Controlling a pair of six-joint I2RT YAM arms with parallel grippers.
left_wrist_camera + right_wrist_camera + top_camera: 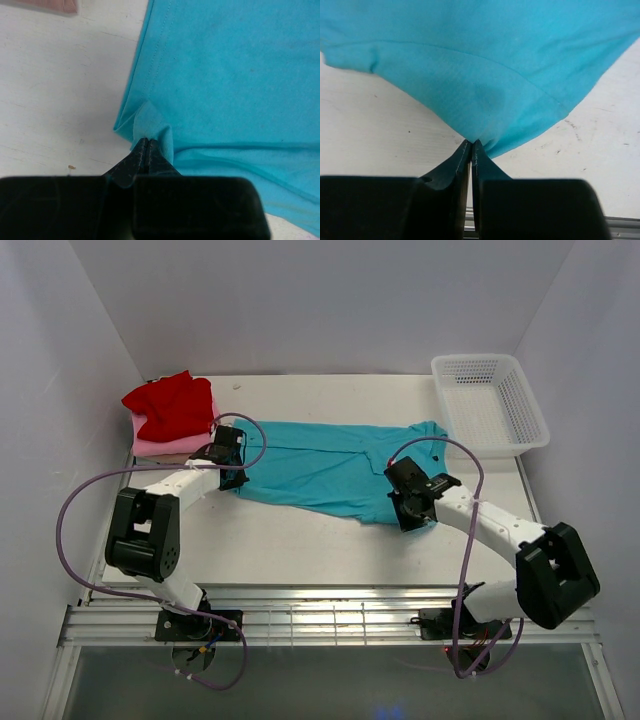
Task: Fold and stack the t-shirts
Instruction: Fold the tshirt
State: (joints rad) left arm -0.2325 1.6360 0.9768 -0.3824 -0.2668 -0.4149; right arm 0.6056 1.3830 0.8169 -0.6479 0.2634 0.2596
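Observation:
The teal t-shirt [330, 465] lies spread across the middle of the table. My left gripper [232, 476] is shut on its near-left corner, and the left wrist view shows the pinched fold [150, 127] at the fingertips [146, 142]. My right gripper [408, 512] is shut on the shirt's near-right edge, and the right wrist view shows the cloth [480, 75] gathered at the tips [471, 143]. A red t-shirt [172, 405] lies crumpled on a pink one [165, 447] at the far left.
A white mesh basket [490, 405] stands at the far right corner. White walls close in the left, back and right sides. The table's near edge has a metal rail [330, 625]. Purple cables loop round both arms.

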